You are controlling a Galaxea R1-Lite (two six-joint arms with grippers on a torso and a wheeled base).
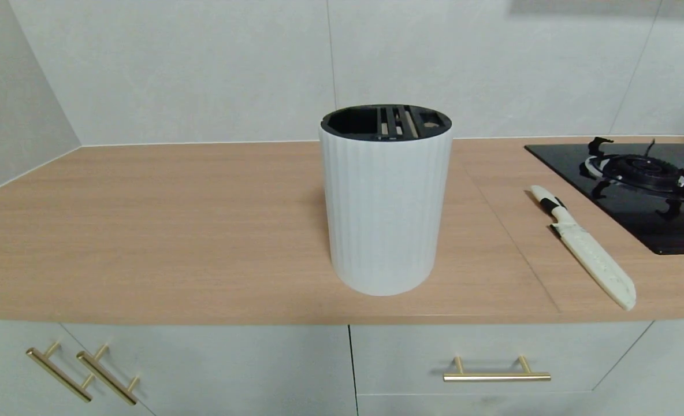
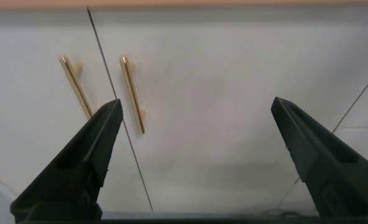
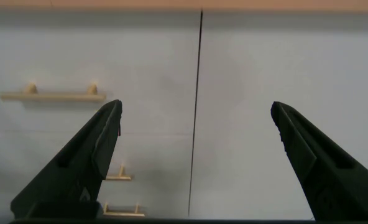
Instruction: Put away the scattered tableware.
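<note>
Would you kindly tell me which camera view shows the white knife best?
The head view: the knife lies whole on the counter, between the white holder and the stove. Both wrist views face the cabinet fronts below the counter instead.

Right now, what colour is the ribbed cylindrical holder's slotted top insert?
Black slotted insert; head view shows it best.

Home kitchen: wood countertop (image 1: 145, 231), gas hob (image 1: 642, 185), tiled wall (image 1: 203, 69), white cabinets (image 1: 203, 370) with brass handles (image 1: 496, 376).

Wooden countertop (image 1: 145, 231): white holder (image 1: 385, 214), knife (image 1: 584, 247), hob (image 1: 636, 190).
</note>
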